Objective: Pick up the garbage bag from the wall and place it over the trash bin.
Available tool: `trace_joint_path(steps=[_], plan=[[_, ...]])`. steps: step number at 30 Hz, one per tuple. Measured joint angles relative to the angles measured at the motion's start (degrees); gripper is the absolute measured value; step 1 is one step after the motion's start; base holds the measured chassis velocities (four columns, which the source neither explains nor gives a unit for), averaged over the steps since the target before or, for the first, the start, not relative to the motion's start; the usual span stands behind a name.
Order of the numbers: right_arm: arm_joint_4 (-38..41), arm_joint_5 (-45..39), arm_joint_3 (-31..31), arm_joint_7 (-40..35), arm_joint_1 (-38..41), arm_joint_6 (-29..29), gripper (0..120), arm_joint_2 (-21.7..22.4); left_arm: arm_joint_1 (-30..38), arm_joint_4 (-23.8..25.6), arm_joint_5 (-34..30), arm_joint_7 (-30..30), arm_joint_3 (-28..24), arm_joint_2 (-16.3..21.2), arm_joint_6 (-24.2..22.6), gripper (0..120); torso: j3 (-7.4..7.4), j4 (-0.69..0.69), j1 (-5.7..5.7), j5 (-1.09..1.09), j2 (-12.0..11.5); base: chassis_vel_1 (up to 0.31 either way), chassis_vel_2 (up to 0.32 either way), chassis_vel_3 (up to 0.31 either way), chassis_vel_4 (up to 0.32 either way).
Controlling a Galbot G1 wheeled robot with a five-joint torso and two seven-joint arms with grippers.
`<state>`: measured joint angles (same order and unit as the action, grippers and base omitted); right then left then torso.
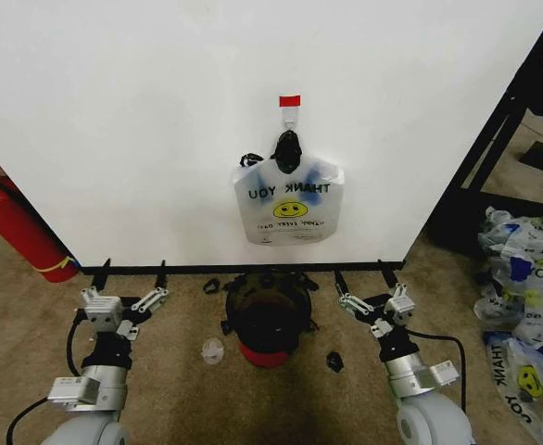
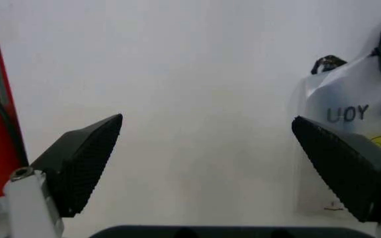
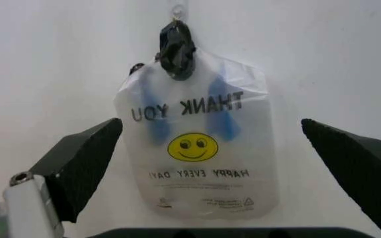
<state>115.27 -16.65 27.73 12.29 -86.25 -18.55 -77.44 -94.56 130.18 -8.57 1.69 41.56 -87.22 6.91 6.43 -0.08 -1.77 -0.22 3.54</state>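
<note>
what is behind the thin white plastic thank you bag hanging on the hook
Behind the white plastic smiley bag is the plain white wall. A small white hook under red tape holds it; the wall patch it covers is hidden.

light: bright, even | wall [image 1: 160,111]: washed out | wrist views: soft, near end effector fingers blurred

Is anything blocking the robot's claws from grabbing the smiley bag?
Nothing visible. The garbage bag hangs free on the wall, above the trash bin. The right gripper and left gripper are both open, well above the floor, with clear space up to the bag.
</note>
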Motion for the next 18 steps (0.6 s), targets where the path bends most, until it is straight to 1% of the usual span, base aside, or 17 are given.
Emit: trace_joint_path(steps=[1, 2, 3, 4, 5, 18], plan=[[-0.19, 0.20, 0.04, 0.02, 0.11, -0.09, 100, 0.00, 0.00, 0.00, -0.04, -0.09, -0.02, 0.00, -0.04, 100, 0.00, 0.00, 0.00, 0.00, 0.00, 0.000, 0.000, 0.000, 0.000], [-0.54, 0.56, 0.14, 0.02, 0.31, -0.25, 100, 0.05, -0.35, 0.66, -1.41, -1.38, -0.84, -0.40, -1.73, 100, 0.00, -0.04, 0.00, 0.01, 0.00, 0.000, 0.000, 0.000, 0.000], [-0.79, 0.85, 0.18, 0.02, 0.40, -0.37, 100, 0.10, -0.99, 1.30, -2.68, -2.40, -1.96, -1.19, -3.53, 100, 0.00, 0.02, 0.00, 0.00, 0.00, 0.000, 0.000, 0.000, 0.000], [-0.85, 0.99, 0.18, 0.03, 0.44, -0.42, 100, 0.12, -1.31, 1.47, -3.11, -2.69, -2.46, -1.50, -4.26, 100, 0.00, 0.02, 0.00, 0.01, 0.00, 0.000, 0.000, 0.000, 0.000], [-0.89, 1.09, 0.21, 0.02, 0.43, -0.44, 100, 0.16, -1.47, 1.60, -3.24, -2.78, -2.76, -1.74, -4.58, 100, 0.00, -0.01, 0.00, 0.00, 0.00, 0.000, 0.000, 0.000, 0.000], [-1.07, 0.16, -0.08, 0.60, 0.25, -0.45, 100, 0.18, -1.90, 1.11, -2.27, -2.12, -3.38, -2.78, -3.52, 100, 0.00, -0.01, 0.00, 0.00, 0.00, 0.000, 0.000, 0.000, 0.000]])
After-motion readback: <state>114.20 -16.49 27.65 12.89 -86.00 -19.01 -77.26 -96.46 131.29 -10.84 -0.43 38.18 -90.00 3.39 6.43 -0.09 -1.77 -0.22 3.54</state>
